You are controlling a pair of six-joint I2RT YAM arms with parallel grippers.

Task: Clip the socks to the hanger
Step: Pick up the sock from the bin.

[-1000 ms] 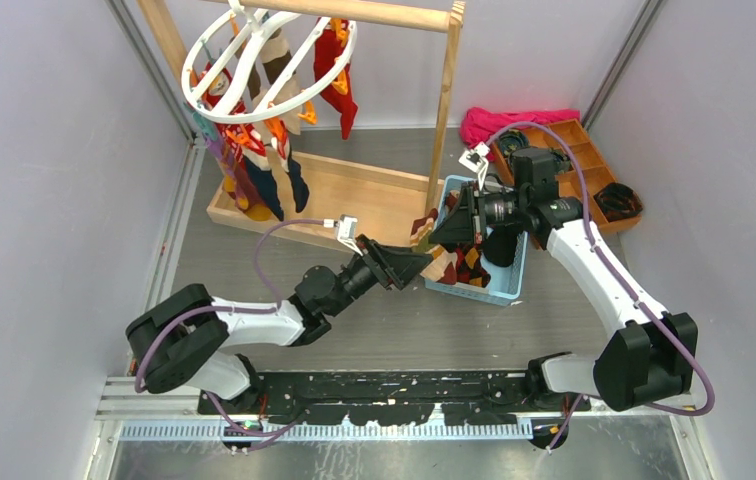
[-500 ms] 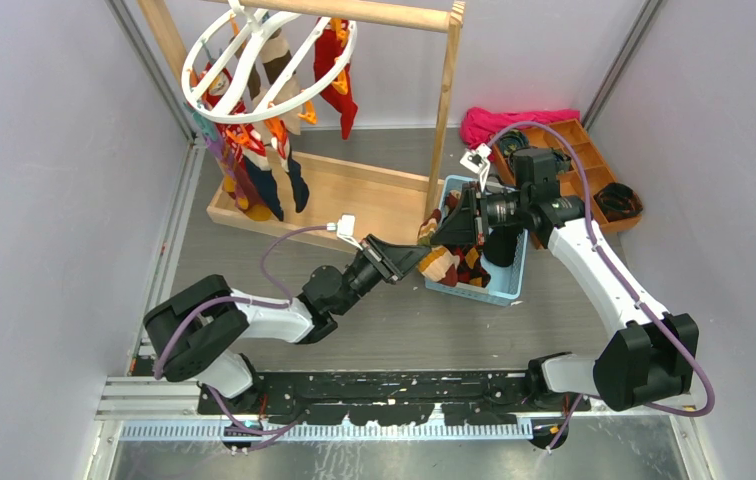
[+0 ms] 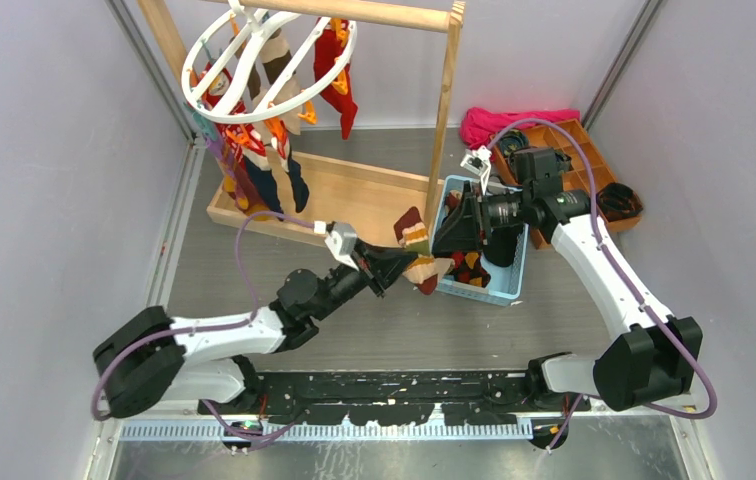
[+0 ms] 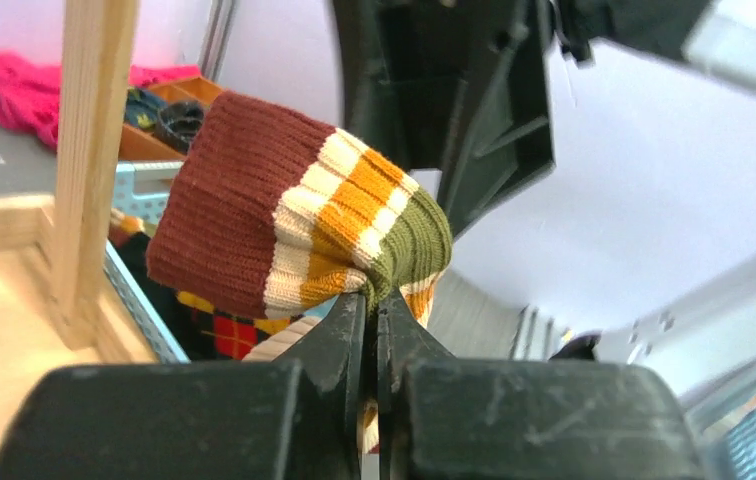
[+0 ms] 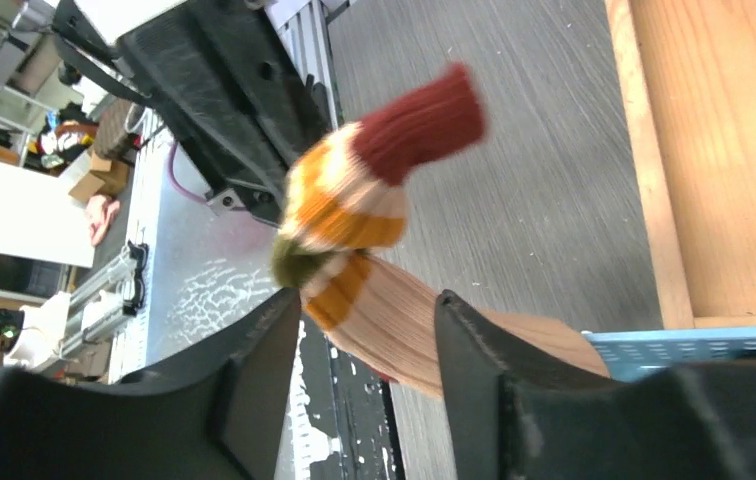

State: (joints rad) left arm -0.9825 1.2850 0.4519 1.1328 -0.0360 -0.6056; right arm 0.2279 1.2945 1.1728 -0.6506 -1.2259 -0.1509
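Note:
My left gripper [image 3: 401, 263] [image 4: 372, 303] is shut on a striped sock [image 3: 417, 247] [image 4: 289, 215] [image 5: 379, 185] with a maroon cuff and orange, cream and olive bands. It holds the sock just left of the blue basket [image 3: 501, 285]. My right gripper [image 3: 451, 232] [image 5: 369, 330] is open beside it, jaws spread around the sock's tan foot without pressing on it. The white round clip hanger [image 3: 259, 55] hangs from the wooden rail [image 3: 354, 12] at the top left, with several socks [image 3: 337, 70] clipped to it.
More socks [image 3: 469, 268] lie in the blue basket. The rack's wooden post [image 3: 443, 100] and base tray [image 3: 354, 200] stand behind the grippers. An orange organiser [image 3: 584, 170] and a pink cloth [image 3: 514, 122] sit at the back right.
My left gripper has closed on the striped sock. My right gripper has let go of the sock and now stands open.

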